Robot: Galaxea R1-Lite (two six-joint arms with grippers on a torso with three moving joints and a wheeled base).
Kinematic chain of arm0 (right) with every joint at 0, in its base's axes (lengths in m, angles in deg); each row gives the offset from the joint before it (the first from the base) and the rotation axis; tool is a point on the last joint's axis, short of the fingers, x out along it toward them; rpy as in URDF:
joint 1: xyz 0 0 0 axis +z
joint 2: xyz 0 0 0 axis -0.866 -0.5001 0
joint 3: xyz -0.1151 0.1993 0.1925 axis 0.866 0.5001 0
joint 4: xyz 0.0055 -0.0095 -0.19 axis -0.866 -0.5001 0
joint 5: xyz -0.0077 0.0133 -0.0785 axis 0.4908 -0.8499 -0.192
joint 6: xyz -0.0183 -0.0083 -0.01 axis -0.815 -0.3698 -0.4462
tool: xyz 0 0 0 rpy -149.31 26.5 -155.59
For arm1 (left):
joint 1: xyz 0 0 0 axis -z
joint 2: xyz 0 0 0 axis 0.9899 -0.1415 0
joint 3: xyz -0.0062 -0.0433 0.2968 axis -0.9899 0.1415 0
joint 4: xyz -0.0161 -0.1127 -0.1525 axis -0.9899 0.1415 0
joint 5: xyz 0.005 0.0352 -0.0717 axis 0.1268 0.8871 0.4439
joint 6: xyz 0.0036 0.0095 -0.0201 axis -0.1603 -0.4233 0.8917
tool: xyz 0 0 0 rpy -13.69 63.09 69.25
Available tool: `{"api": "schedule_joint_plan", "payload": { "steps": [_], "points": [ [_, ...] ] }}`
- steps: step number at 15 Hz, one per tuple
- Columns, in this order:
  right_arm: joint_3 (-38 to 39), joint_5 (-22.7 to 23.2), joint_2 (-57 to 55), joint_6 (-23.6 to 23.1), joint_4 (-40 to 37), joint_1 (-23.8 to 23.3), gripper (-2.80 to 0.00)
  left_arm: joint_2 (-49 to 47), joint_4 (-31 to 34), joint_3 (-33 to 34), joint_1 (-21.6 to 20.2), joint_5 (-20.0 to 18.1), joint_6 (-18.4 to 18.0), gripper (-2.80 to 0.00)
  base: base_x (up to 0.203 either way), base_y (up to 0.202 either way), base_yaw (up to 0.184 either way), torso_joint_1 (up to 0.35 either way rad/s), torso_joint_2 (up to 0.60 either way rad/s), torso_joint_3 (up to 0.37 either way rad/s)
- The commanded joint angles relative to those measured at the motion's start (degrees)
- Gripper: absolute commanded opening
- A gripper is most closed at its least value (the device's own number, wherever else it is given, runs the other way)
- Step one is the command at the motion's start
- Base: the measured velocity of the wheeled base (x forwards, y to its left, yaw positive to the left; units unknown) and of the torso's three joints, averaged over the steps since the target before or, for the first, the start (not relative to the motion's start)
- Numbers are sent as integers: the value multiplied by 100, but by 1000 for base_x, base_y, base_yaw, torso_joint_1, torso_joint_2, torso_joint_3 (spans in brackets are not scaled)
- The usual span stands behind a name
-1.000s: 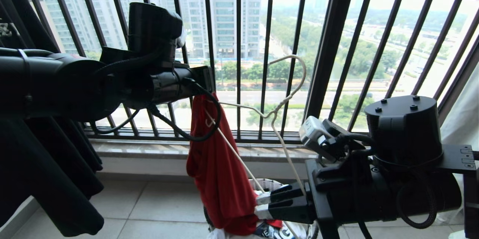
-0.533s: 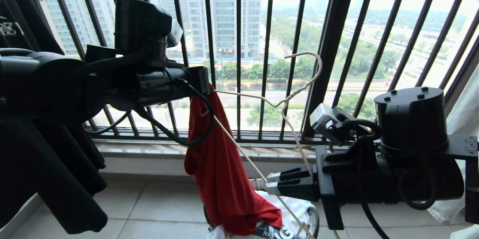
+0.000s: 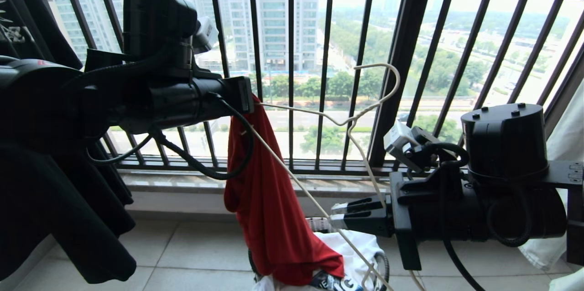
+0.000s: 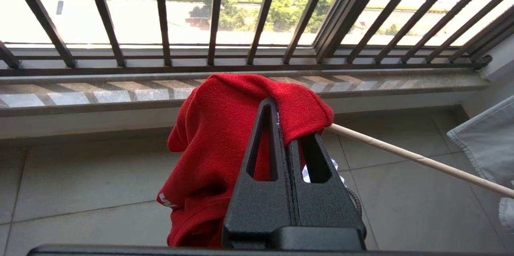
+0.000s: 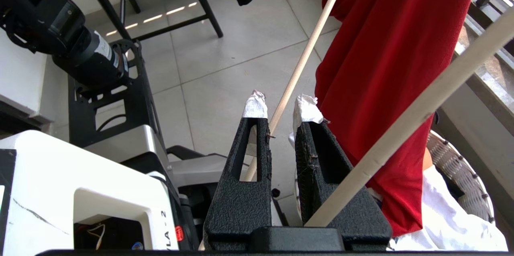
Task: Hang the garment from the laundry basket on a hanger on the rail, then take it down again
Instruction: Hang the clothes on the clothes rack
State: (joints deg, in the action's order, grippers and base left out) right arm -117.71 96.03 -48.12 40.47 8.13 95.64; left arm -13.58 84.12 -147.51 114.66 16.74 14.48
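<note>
The red garment [image 3: 269, 200] hangs from my left gripper [image 3: 252, 99], which is shut on its top fold [image 4: 217, 127], [image 4: 286, 123]. Its hem trails into the laundry basket [image 3: 319, 225] on the floor. One end of the white wire hanger [image 3: 352, 120] is tucked under the cloth at the left gripper and sticks out beside it [image 4: 401, 153]. The hanger's other arm runs down through my right gripper [image 3: 335, 215], which is shut on it near the palm [image 5: 281, 103], [image 5: 401, 133]. Beside that arm hang the shirt [image 5: 381, 67] and the basket rim [image 5: 453, 163]. The rail is out of view.
A dark barred window railing [image 3: 292, 76] stands right behind the hanger. A black T-shirt [image 3: 54, 218] hangs at the left. A white garment [image 3: 356, 250] lies in the basket and pale cloth [image 3: 561, 145] hangs at the right. My own base [image 5: 80, 192] is below the right arm.
My right gripper has risen and moved right with the hanger, whose hook has swung right. The left arm has lifted a little, raising the garment's top.
</note>
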Motion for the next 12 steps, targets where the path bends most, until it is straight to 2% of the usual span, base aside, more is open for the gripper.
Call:
{"api": "schedule_joint_plan", "payload": {
  "steps": [1, 3, 7, 8, 11, 12],
  "points": [
    [11, 22, -55, -6, 7, 92, -280, -28, -18, 7, 215, -20, 58, -280, 0, 0, 0, 0, 0, 0],
    [2, 24, -91, -6, 12, 123, -280, -56, 17, 46, 570, -25, 154, -280, 0, 0, 0, 0, 0, 0],
    [-42, 6, -90, 3, 21, 162, -280, -289, 35, -198, 943, -130, 142, -280, 0, 0, 0, 0, 0, 0],
    [-51, -4, -69, 3, 21, 159, -280, -299, 211, -283, 1024, -160, 126, -280, 0, 0, 0, 0, 0, 0],
    [-95, -160, -12, 3, 21, 12, -280, -130, 1420, -687, 1195, -189, 122, -280, 0, 0, 0, 0, 0, 0],
    [-95, -161, 5, 3, 21, 4, -280, -115, 1607, -828, 1283, -192, 129, -280, 0, 0, 0, 0, 0, 0]
  ]
}}
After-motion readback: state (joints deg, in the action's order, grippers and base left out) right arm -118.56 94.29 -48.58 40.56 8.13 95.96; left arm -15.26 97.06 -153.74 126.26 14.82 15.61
